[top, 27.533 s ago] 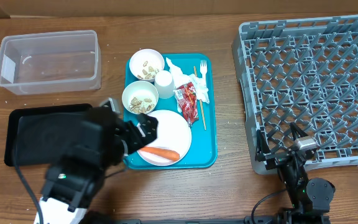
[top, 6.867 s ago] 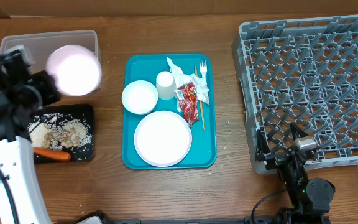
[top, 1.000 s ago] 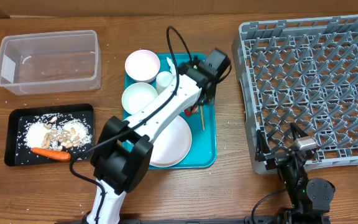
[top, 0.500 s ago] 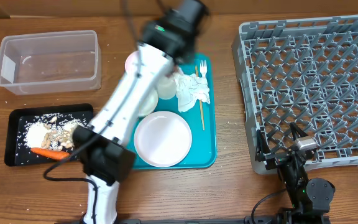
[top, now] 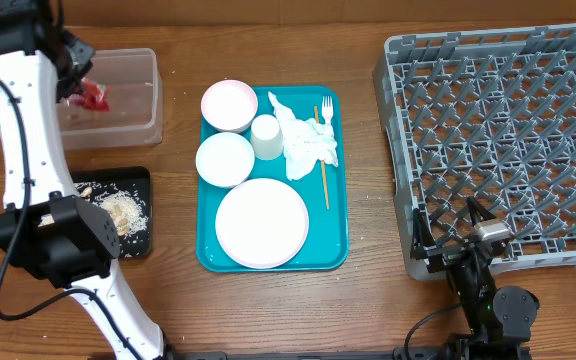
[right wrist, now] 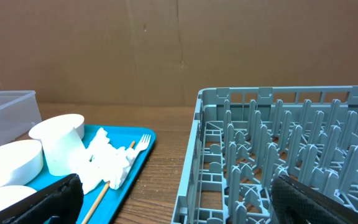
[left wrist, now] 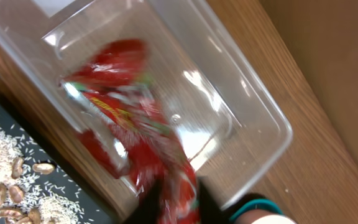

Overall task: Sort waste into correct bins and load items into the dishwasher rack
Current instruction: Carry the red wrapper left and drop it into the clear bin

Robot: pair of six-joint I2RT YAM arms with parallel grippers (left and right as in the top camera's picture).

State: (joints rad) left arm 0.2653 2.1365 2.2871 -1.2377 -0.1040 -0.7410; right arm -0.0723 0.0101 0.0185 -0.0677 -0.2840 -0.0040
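My left gripper hangs over the clear tub at the back left. In the left wrist view its dark fingers stand close either side of the blurred red-and-white wrapper, which dangles into the clear tub. On the teal tray lie white napkins, a fork, a wooden stick, a cup, two bowls and the plate. My right gripper stands open by the grey rack, holding nothing.
The black tray with beige scraps sits front left, partly behind my left arm; the carrot is hidden. In the right wrist view the rack wall is just right of the teal tray. A cardboard wall stands behind the table.
My left arm has swung from the teal tray to the clear tub with the wrapper, which now hangs between its fingers. The right arm has not moved.
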